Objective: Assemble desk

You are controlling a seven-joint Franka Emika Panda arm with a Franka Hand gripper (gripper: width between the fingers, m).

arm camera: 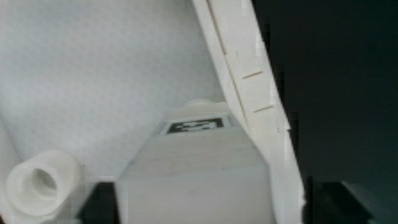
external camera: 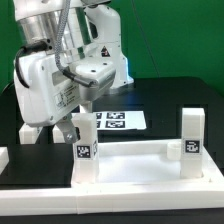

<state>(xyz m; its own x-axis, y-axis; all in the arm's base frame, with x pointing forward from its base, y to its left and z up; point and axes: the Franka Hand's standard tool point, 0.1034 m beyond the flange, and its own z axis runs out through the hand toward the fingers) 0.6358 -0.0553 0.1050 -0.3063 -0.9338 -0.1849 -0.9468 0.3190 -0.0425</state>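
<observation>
Nearest sits the white tabletop (external camera: 150,178), rim up, on the black table (external camera: 165,105), with a green backdrop (external camera: 175,30) behind. Two tagged legs stand upright along its near edge: the left leg (external camera: 82,150), at the exterior view's left, under the gripper (external camera: 79,122), and the right leg (external camera: 192,140). Dark fingers (arm camera: 102,200) closely flank the left leg; they are opening, not clamping it. The marker board (external camera: 115,120) lies just behind. Bare table lies beyond the right leg.

I see 1 tagged leg (arm camera: 199,175) meeting the tabletop (arm camera: 107,70) just beside its raised rim (arm camera: 249,80); 1 round socket (arm camera: 43,183) nearby.
</observation>
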